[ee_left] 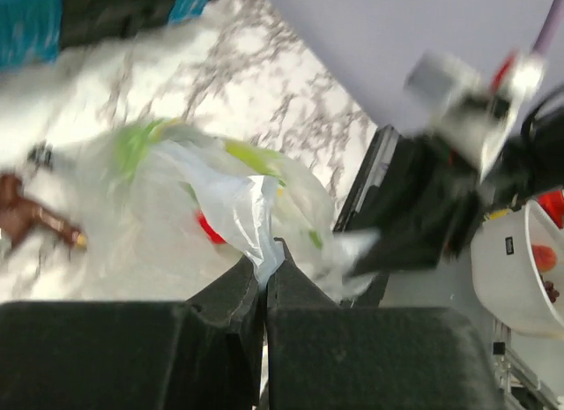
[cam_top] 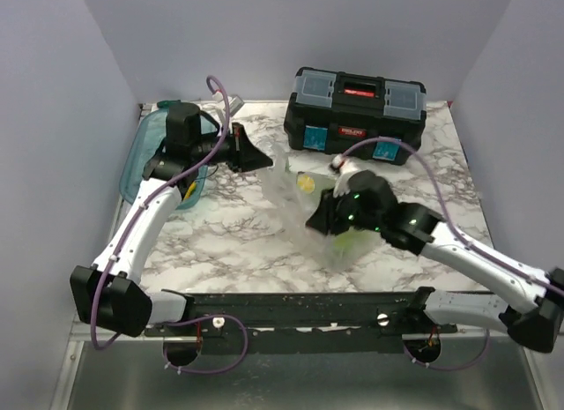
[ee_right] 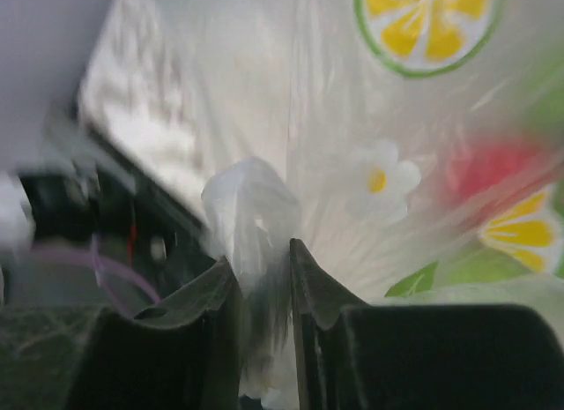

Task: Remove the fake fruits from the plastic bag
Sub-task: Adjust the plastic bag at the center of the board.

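Above: the plastic bag (cam_top: 304,198) hangs above mid-tabletop (cam_top: 229,238) between both arms. Left wrist: your left fingers (ee_left: 236,295) clamp its thin, slippery film, fake fruits (ee_left: 207,227) inside. Right wrist: your right fingers (ee_right: 315,291) pinch a bunched fold; take gathered plastic, never flat film.

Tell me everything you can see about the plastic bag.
The plastic bag is thin, clear, crinkly film, printed with citrus slices and a white flower. It hangs crumpled above mid-table, over the marble top, on the near side of the toolbox. Red and lime-green fake fruits show blurrily through it. The left gripper is shut on one fold. Another bunched fold stands between the slightly parted fingers of the right gripper; whether that one is clamped is unclear.
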Motion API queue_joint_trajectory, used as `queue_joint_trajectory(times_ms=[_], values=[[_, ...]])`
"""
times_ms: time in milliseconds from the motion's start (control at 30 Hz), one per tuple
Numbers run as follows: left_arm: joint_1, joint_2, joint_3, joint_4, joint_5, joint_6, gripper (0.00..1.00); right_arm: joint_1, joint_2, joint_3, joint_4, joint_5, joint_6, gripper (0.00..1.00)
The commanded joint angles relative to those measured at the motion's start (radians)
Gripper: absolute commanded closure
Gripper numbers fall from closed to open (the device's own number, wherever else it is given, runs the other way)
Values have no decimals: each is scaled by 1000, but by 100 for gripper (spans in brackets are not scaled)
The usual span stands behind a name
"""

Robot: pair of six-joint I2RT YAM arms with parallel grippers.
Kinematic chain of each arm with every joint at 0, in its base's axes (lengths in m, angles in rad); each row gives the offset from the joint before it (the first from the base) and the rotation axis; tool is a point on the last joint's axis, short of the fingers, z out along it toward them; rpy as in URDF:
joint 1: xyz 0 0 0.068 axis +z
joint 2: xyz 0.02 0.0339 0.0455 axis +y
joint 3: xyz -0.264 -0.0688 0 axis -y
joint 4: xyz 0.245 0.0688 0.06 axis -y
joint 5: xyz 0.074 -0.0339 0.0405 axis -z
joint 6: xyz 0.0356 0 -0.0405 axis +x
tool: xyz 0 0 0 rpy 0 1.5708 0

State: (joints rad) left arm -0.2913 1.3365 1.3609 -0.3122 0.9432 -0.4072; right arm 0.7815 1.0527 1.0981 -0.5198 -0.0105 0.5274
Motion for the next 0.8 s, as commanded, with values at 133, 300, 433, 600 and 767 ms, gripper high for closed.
queue_joint_trajectory(times_ms=[133, 300, 433, 600, 767], values=[[57, -240, -399, 158, -28, 6, 100, 231, 72, -73, 47, -59, 43, 43], [58, -332, -468, 182, -76, 5, 100, 230, 77, 96, -121, -1, -15, 26], [58, -398, -522, 245, -107, -28, 100, 231, 92, 195, -193, 5, -40, 16], [58, -428, -537, 242, -160, -34, 100, 230, 142, 232, -279, 93, -26, 13], [60, -424, -538, 230, -222, -39, 100, 232, 180, 205, -433, 215, 96, 13]])
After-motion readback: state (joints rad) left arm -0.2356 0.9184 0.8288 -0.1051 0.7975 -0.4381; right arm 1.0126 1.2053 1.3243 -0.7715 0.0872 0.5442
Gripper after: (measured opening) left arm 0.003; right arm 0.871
